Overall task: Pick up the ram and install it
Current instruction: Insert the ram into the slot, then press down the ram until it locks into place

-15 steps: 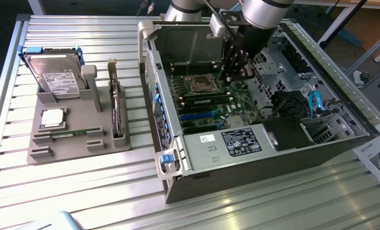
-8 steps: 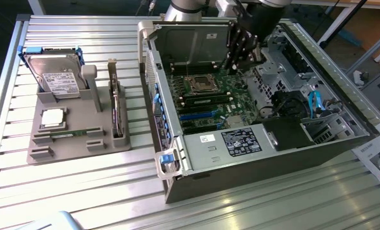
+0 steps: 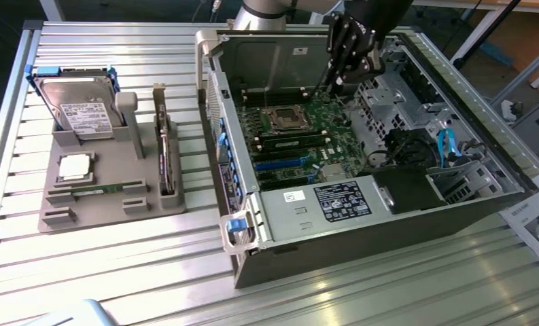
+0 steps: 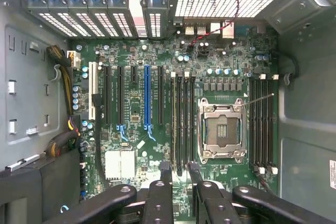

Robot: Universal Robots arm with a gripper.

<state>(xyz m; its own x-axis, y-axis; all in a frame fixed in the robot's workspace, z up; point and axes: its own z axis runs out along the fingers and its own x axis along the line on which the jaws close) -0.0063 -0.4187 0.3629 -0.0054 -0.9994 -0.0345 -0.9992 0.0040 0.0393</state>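
The ram (image 3: pixel 98 190) is a thin green stick standing on its long edge in the grey holder (image 3: pixel 115 210) on the table, at the exterior view's left. My black gripper (image 3: pixel 342 71) hangs far from it, over the motherboard (image 3: pixel 296 136) inside the open computer case (image 3: pixel 360 210). In the wrist view my gripper (image 4: pixel 180 174) is open, its two fingertips (image 4: pixel 165 171) apart with nothing between them. Below them lie the black memory slots (image 4: pixel 181 124), with the empty processor socket (image 4: pixel 220 129) beside them and more memory slots (image 4: pixel 262 124) past the socket.
The holder also carries a hard drive (image 3: pixel 79 112), a square silver processor chip (image 3: pixel 75 167) and a dark expansion card (image 3: pixel 165 163) standing on edge. The case walls, drive cage (image 3: pixel 450 176) and cables (image 3: pixel 446 146) ring the motherboard. The table (image 3: pixel 115 272) is ribbed metal.
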